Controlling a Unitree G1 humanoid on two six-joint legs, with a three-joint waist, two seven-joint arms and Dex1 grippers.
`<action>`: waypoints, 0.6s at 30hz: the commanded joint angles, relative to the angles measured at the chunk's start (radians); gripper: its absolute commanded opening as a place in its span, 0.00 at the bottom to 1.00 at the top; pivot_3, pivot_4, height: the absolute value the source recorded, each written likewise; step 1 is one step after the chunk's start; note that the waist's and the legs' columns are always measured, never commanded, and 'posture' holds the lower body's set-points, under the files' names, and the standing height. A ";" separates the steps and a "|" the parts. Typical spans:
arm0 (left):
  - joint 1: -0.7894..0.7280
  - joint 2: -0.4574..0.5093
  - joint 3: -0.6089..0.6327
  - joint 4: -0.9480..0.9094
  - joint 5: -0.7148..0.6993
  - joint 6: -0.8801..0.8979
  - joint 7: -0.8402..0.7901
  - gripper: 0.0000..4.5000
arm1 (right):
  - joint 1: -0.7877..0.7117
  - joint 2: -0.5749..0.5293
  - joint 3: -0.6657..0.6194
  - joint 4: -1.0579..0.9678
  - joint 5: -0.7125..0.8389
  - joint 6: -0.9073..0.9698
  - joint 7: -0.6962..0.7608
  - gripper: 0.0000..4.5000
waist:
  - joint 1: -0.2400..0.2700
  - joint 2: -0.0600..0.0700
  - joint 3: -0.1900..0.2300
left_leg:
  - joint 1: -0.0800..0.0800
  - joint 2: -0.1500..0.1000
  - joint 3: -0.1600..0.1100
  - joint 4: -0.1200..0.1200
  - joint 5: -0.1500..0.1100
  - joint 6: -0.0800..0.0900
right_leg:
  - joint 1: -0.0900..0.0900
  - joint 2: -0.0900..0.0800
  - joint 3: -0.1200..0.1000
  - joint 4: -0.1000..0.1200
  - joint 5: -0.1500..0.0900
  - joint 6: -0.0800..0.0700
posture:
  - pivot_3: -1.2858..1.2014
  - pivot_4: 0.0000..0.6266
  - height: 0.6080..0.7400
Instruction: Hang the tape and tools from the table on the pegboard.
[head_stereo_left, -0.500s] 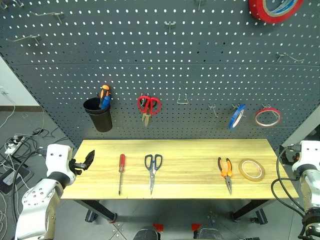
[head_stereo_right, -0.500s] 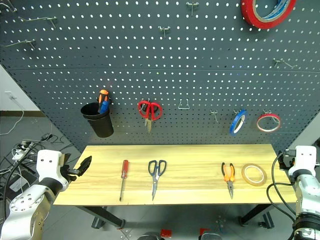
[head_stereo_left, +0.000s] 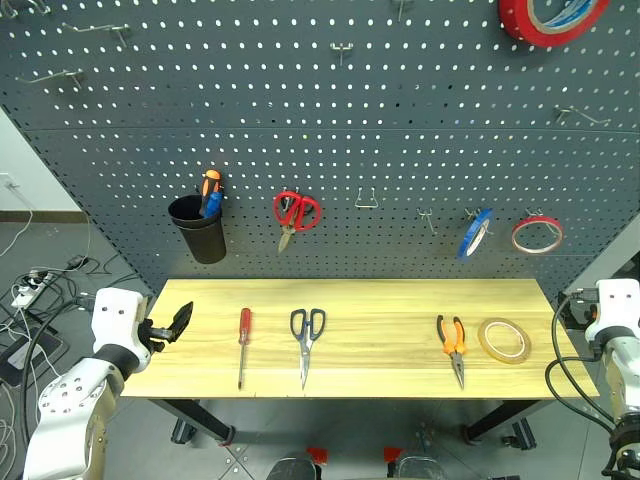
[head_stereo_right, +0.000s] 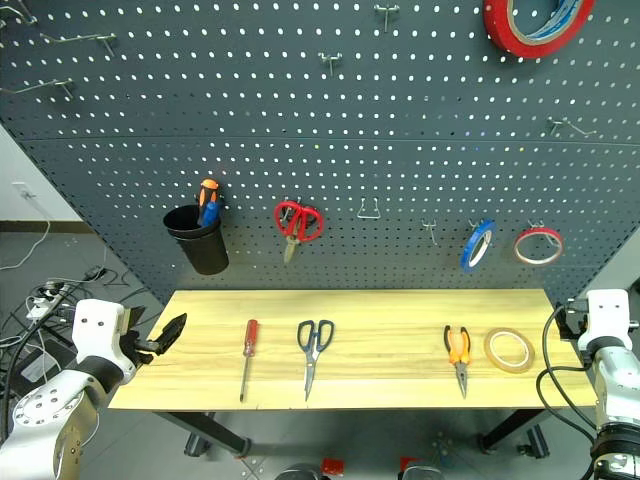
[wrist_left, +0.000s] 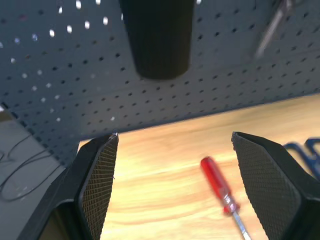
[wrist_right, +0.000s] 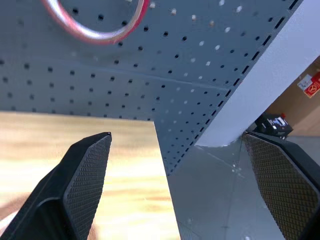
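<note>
head cams: front-on, share table (head_stereo_left: 350, 300) + pegboard (head_stereo_left: 350, 120) | wrist cams: close, table ends

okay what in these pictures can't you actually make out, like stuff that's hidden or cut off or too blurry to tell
- Big red tape roll on the pegboard: head views, cut off by the top edge.
- Orange-and-blue screwdriver: its shaft is hidden inside the black cup.
- Red-handled screwdriver: left wrist view, its tip is cut off by the bottom edge.
- Red scissors: left wrist view, a blurred streak.
- Right claw: the head views' right edge cuts off the arm behind it.

Left tool (wrist_left: 172, 165) fingers spread, empty; right tool (wrist_right: 192, 170) likewise.
</note>
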 joint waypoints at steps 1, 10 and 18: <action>-0.024 0.025 -0.041 -0.046 0.028 0.010 0.004 0.85 | 0.039 -0.013 0.009 -0.087 -0.008 -0.002 0.013 1.00 | 0.000 0.001 0.000 | 0.000 0.000 0.000 0.000 0.000 0.000 | 0.000 0.000 0.000 0.000 0.000 0.000 | 0.54 0.06 1.00; -0.127 0.049 -0.192 -0.007 0.056 -0.023 -0.101 0.85 | 0.232 0.019 0.043 -0.446 0.028 0.175 0.080 1.00 | -0.024 0.003 0.023 | 0.000 0.000 0.001 0.000 0.000 0.000 | 0.001 0.000 -0.001 0.000 0.000 0.000 | 0.49 0.16 1.00; -0.224 0.140 -0.319 -0.040 -0.044 0.050 -0.365 0.85 | 0.333 -0.009 0.082 -0.809 0.074 0.552 0.160 1.00 | -0.071 0.007 0.084 | -0.002 0.001 0.001 0.000 0.000 0.000 | -0.001 -0.001 0.000 -0.001 0.000 0.000 | 0.46 0.27 1.00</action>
